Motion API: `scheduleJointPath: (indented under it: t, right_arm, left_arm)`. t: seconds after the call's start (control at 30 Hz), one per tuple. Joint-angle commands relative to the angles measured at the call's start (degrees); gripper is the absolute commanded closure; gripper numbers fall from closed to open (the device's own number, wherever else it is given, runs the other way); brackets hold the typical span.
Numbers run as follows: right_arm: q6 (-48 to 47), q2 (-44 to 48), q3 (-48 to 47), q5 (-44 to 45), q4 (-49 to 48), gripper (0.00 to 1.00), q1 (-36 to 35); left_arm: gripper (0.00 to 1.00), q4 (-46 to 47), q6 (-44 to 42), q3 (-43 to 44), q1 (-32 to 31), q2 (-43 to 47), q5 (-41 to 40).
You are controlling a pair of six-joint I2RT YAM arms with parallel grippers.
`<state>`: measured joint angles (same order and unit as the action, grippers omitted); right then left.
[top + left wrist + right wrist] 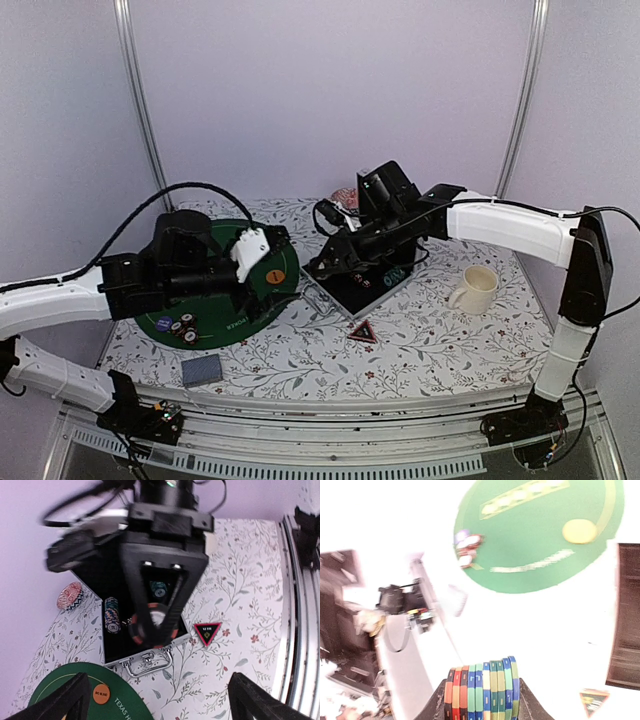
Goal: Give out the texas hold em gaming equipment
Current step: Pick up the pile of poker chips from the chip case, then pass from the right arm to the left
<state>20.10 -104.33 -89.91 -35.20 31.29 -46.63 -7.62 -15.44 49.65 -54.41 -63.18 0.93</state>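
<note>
The right claw point(481, 704) is clamped on a stack of striped poker chips point(482, 682) at the frame's bottom centre, over the silver case point(145, 661). The left claw point(160, 707) gapes wide above the green mat point(215, 312), where the orange button point(274, 275) and loose chips point(183, 327) lie. The cards point(201, 370) sit at lower left.

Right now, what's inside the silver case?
In the case, a row of striped chips lies along one side, teal chips apart from it. The right gripper holds a chip stack over the middle, hiding whatever lies under it.
</note>
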Motion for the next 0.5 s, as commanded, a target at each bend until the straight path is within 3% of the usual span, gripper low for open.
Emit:
scheduleJointPath:
  t: [0.0, 0.17, 0.47]
  right_arm:
    - [4.81, -0.87, -0.75, -8.47, -9.65, 0.98, -2.53]
    - [6.02, -1.80, -0.04, -9.46, -11.15, 0.98, -3.82]
    - [7.37, -1.32, 1.21, -10.11, -13.68, 0.98, -4.63]
  left_arm:
    - [0.02, -0.59, -10.90, 1.17, -7.51, -6.37, -13.49]
    - [0.03, 3.57, -12.03, 1.22, -8.02, -9.85, -19.25]
    - [0.28, 8.98, -11.64, 0.98, -7.49, -11.22, -20.46]
